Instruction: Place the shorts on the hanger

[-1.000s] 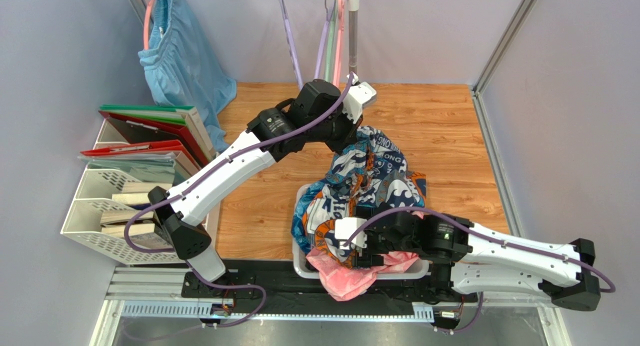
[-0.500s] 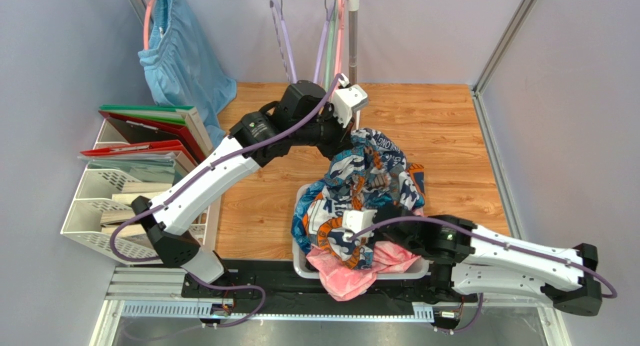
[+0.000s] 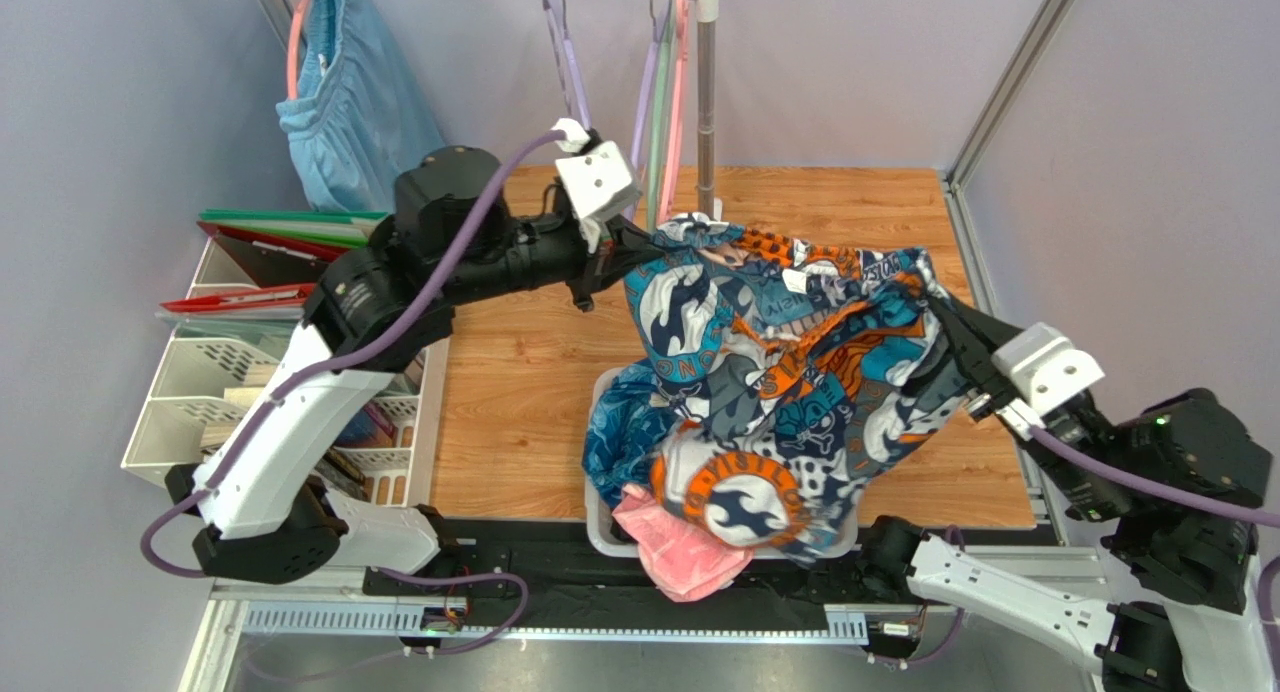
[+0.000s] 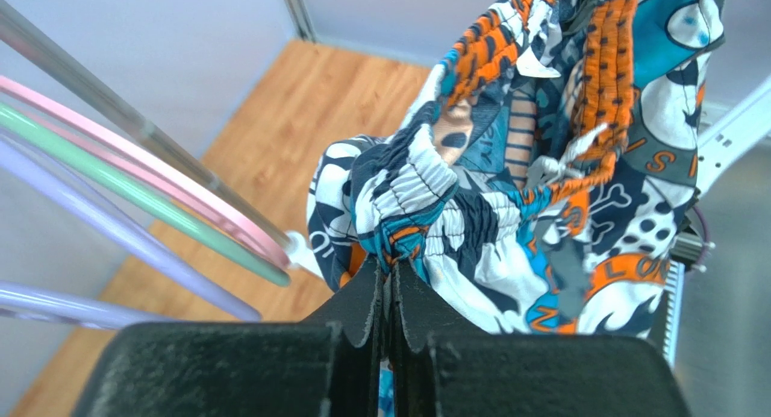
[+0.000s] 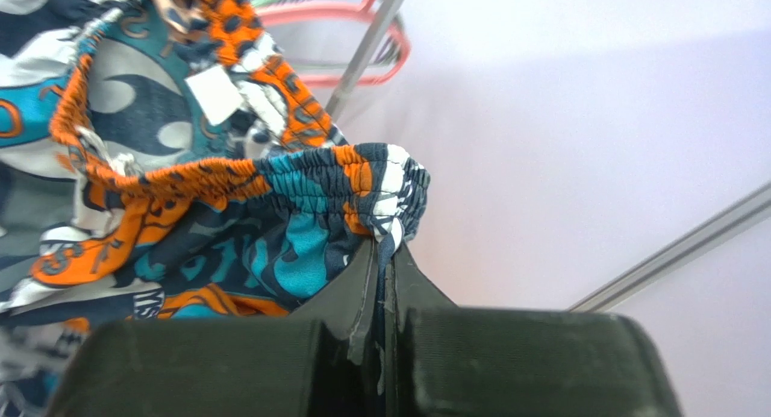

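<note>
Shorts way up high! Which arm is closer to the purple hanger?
Probably the left. The left gripper pinches the shorts' waistband right beside the hanger; the right gripper holds the other end, farther away.

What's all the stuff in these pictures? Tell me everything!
printed floppy shorts: one, orange, teal, navy and white, held stretched above the white plastic bin
thin lavender plastic hangers: two, on the metal rack at the back
green plastic hanger: one, same rack
plain light-blue shorts: one, hanging back left
pink plastic hangers: two, one on that rack, one holding the light-blue shorts
plain pink garment: one, in the bin
white plastic bin: one, near edge
white file rack: one, left, holding folders
wooden tabletop: one, brown
left gripper: black, shut on the waistband
right gripper: black, shut on the waistband's other end
</note>
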Motion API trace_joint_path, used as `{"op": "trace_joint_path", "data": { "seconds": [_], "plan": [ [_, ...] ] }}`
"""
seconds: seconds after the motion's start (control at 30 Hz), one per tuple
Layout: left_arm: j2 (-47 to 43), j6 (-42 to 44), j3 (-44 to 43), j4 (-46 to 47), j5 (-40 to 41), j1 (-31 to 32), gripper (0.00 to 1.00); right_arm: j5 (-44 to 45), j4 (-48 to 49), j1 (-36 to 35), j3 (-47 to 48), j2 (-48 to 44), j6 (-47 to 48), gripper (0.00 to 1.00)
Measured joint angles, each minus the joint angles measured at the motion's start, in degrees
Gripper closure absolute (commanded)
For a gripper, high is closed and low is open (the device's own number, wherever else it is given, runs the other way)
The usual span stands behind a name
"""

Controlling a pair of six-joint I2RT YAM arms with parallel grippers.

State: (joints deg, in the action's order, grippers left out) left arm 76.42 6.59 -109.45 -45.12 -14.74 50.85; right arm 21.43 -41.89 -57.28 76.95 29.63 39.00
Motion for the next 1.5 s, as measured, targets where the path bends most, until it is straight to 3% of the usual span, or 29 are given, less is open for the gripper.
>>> {"op": "trace_joint_path", "data": {
  "seconds": [0.33, 0.47, 0.6, 0.87, 1.07, 1.1, 1.23, 1.27, 1.3, 1.33, 1.47, 1.5],
  "plan": [
    [-1.0, 5.3, -12.6, 1.2, -1.8, 0.0, 1.0, -5.3, 9.6, 3.1, 11.8, 5.9, 4.6, 1.0],
    [-3.9, 5.5, -11.3, 0.7, -2.7, 0.0, 1.0, -8.3, 9.7, 3.1, 13.2, 7.3, 3.9, 1.0],
    [-11.4, 4.6, 0.6, -0.7, -4.3, 0.0, 1.0, -11.6, 8.3, 3.1, 6.1, 4.3, 1.4, 1.0],
    [-22.5, -2.6, 32.2, -2.0, -2.8, 0.0, 0.99, -19.5, 4.8, 3.1, -17.6, -0.6, -1.7, 1.0],
    [-22.9, -4.3, 48.1, 2.5, 0.2, -0.1, 0.77, -25.5, 3.0, 3.1, -32.8, -6.6, 2.0, 1.0],
    [-22.9, -4.3, 50.2, 3.1, 0.3, -0.1, 0.62, -26.4, 2.2, 3.1, -34.3, -7.8, 3.0, 0.99],
    [-22.9, -3.5, 52.0, 2.7, 0.1, -0.2, 0.32, -29.6, -1.5, 3.1, -35.5, -9.4, 5.3, 0.56],
    [-23.0, -3.5, 51.8, 2.5, -0.3, -0.6, 0.27, -30.3, -2.7, 3.1, -35.1, -9.5, 5.6, 0.4],
    [-23.1, -3.7, 51.5, 2.2, -0.9, -1.0, 0.18, -30.7, -3.8, 3.1, -34.6, -9.5, 5.5, 0.32],
    [-23.4, -3.8, 50.9, 1.6, -1.7, -1.7, 0.16, -31.1, -5.0, 3.1, -33.8, -9.4, 5.0, 0.25],
    [-25.0, -4.0, 45.9, -0.4, -3.0, -4.4, 0.15, -30.9, -9.0, 3.1, -28.2, -7.7, 3.0, 0.2],
    [-25.2, -4.0, 42.6, -1.2, -3.1, -5.5, 0.16, -30.5, -10.3, 3.1, -25.3, -6.6, 2.0, 0.09]
  ]
}}
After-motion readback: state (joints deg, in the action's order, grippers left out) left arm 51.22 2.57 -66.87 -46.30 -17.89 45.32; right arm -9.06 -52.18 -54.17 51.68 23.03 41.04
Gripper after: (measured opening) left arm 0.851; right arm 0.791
